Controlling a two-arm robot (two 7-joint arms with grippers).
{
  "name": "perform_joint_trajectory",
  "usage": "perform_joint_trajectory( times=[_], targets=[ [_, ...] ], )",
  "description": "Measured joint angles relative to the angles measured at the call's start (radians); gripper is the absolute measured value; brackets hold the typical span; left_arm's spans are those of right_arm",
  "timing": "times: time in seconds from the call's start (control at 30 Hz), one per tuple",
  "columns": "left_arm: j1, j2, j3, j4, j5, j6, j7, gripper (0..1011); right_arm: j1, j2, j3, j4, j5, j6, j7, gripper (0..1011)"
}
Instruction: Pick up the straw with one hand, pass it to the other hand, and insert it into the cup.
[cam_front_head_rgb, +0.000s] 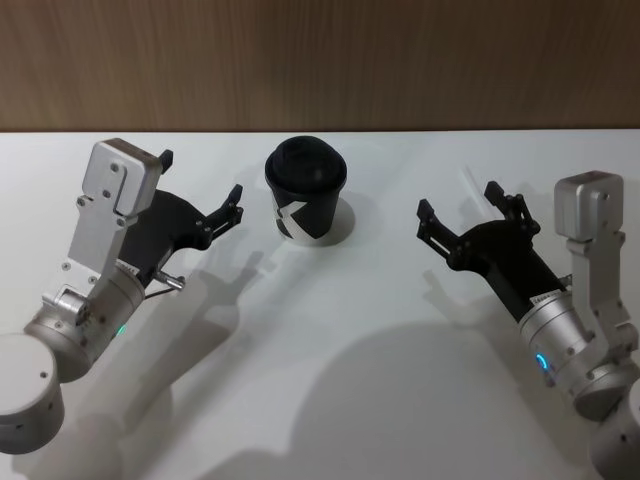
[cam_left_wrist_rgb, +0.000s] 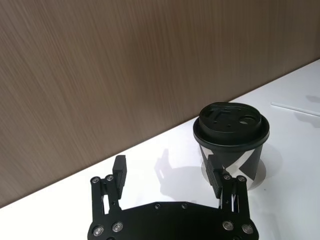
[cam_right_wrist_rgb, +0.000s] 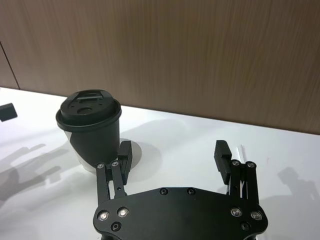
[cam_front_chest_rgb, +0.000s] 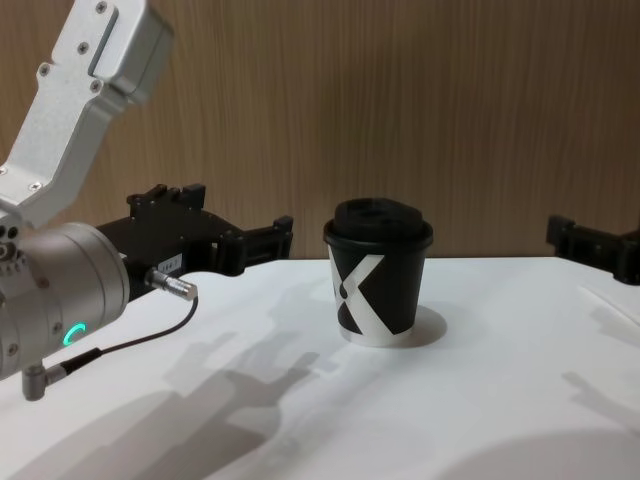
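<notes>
On the head camera I see the small black paper cup with a domed lid (cam_front_head_rgb: 307, 205) upright near the white counter's (cam_front_head_rgb: 330, 380) far edge, between my left gripper (cam_front_head_rgb: 200, 178) and right gripper (cam_front_head_rgb: 458, 203), both spread apart and empty; left wrist camera: the thin straight white straw (cam_left_wrist_rgb: 295, 108) lies flat past the cup; right wrist camera: it lies by my right claw; chest camera: the cup touches neither claw.

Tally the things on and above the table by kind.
Cup: 1, the cup
Straw: 1, the straw, lying on the table
Grippers: 2, the left gripper and the right gripper, both open
Total: 4
</notes>
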Motion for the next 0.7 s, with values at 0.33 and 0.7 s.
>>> perform_joint_trajectory(
  times=[0.33,0.7],
  targets=[
    [0.000,0.000,0.000,0.000,0.000,0.000,0.000,1002,0.023,0.021,0.011,0.045,-0.006,0.022,0.024,1001],
    [0.000,0.000,0.000,0.000,0.000,0.000,0.000,1002,0.047,0.044,0.034,0.104,-0.010,0.048,0.050,1001]
  ],
)
